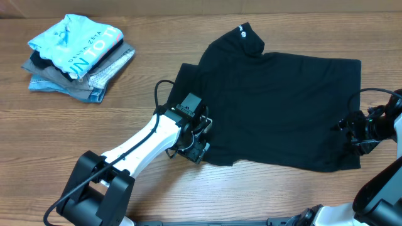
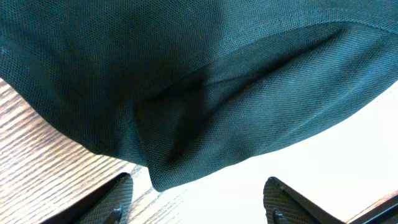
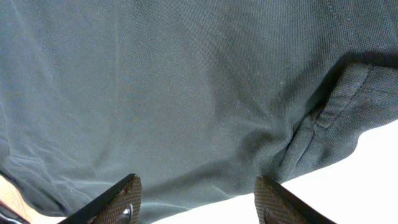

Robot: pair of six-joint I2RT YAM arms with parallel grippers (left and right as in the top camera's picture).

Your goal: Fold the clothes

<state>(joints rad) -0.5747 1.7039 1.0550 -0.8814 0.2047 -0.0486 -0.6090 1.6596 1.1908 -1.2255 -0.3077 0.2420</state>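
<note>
Black soft-fabric short-sleeved T-shirt [image 1: 282, 107] lies spread on the wooden table [image 1: 207, 194], a folded edge of it just ahead of the left gripper [image 2: 199, 200] and a stitched edge just ahead of the right gripper [image 3: 198, 199]. Both grippers have their jaws standing apart, with nothing pinched between them. A close from here could catch only the top layer or miss the edge altogether, since the cloth sits at the fingertips rather than deep between them, and an uneven lift would likely drag and bunch the shirt.
</note>
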